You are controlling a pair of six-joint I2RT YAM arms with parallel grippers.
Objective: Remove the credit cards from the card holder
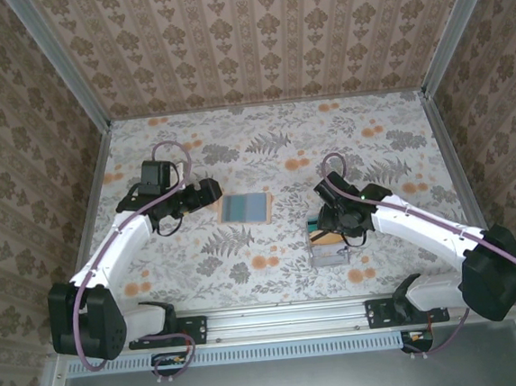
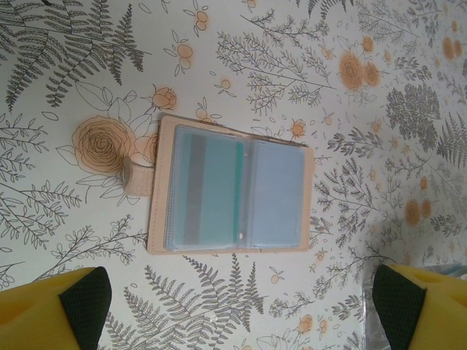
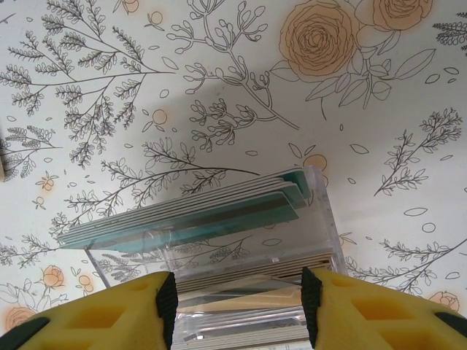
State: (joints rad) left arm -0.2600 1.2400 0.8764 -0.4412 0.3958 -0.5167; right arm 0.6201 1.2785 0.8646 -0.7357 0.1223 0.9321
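Two arms are at work over the floral table [image 2: 66,73], taken here from left to right. At the left, the left gripper [image 2: 241,305] hangs over the card holder [image 2: 232,191] with its jaws spread wide and nothing between them. The dark pads [image 2: 84,302] stand well apart on either side of the wallet's near edge, a stance that suits a descent onto it, in my judgement. The card holder lies near the middle of the table, opened flat with its lining up and its clasp tab [image 2: 136,177] folded out to one side. That leaves the clear pockets exposed. A teal card [image 2: 219,193] sits in one pocket, fully seated and not yet drawn; the facing pocket appears empty (no yellow card can be made out in the holder). At the right, the right gripper [image 3: 238,302] is down at the clear plastic box [image 3: 321,211], with a yellow finger at each end of a yellow-orange card inside it. Its jaws stand part-way apart, and whether the pads press on the card cannot be told. Stacked cards [image 3: 190,215] lie in the box, which probably serves as the receiving bin. The extraction is judged incomplete.
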